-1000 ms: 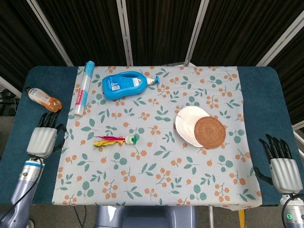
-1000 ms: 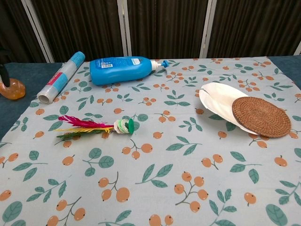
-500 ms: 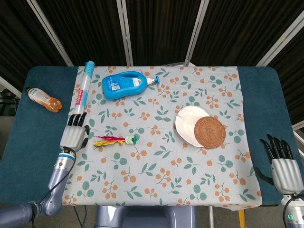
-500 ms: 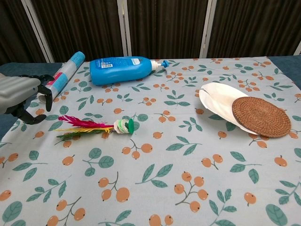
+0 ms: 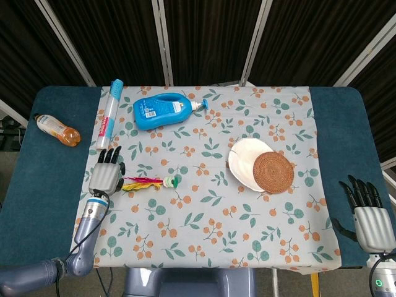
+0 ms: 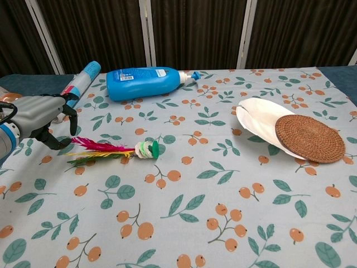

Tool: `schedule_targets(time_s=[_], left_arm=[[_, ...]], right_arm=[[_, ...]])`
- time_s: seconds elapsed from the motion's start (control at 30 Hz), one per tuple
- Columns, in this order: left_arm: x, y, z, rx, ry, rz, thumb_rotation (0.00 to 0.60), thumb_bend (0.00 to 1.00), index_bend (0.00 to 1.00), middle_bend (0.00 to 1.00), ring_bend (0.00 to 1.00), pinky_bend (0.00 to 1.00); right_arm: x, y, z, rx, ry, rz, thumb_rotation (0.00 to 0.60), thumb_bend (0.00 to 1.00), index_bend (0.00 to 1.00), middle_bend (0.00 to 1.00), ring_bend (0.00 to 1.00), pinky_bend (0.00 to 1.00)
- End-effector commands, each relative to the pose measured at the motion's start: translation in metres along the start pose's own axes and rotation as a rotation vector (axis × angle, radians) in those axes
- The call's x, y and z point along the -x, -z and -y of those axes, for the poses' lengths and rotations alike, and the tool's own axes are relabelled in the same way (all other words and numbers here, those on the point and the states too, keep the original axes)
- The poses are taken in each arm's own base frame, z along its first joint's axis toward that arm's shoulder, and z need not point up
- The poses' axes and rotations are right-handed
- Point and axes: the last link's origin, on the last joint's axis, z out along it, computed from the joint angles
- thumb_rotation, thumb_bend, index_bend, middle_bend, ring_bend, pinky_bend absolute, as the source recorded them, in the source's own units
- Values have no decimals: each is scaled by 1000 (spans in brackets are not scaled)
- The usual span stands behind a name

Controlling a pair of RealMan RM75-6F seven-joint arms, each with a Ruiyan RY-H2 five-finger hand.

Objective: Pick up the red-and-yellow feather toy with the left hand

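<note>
**Left hand at feather tips, nothing held**

Left hand (image 5: 106, 175) hovers empty, fingers apart and slightly curled, just beside the feather end of the red-and-yellow feather toy (image 5: 151, 182). Toy lies flat on the floral cloth (image 5: 204, 241) over the bench, long axis left–right, feathers toward the hand, green-white base away. Right hand (image 5: 370, 218) idle, open, well apart at the far bench edge. Judgement: short rightward reach needed.
</note>
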Motion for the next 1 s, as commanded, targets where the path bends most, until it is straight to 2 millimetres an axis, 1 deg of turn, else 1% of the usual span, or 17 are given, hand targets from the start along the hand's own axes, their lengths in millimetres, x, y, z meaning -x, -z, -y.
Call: schedule_targets(time_s=[0.03, 0.4, 0.6, 0.77, 1.0], left_arm=[[1, 0, -2, 3, -1, 5, 600, 416, 519, 0, 0, 0], [6, -2, -8, 8, -10, 13, 600, 416, 541, 0, 0, 0], [10, -3, -10, 7, -18, 20, 600, 447, 549, 0, 0, 0], [12, -3, -10, 4, -21, 24, 600, 517, 579, 0, 0, 0], [6, -2, -12, 18, -10, 6, 600, 530, 587, 0, 0, 0]], right_arm=[[0, 0, 0, 0, 1, 0, 600, 153, 111, 0, 0, 0], [0, 0, 0, 0, 0, -1, 600, 154, 111, 0, 0, 0], [0, 0, 0, 1, -2, -1, 600, 152, 111, 0, 0, 0], [0, 0, 0, 1, -2, -3, 600, 153, 111, 0, 0, 0], [-1, 0, 0, 2, -3, -4, 600, 153, 111, 0, 0, 0]])
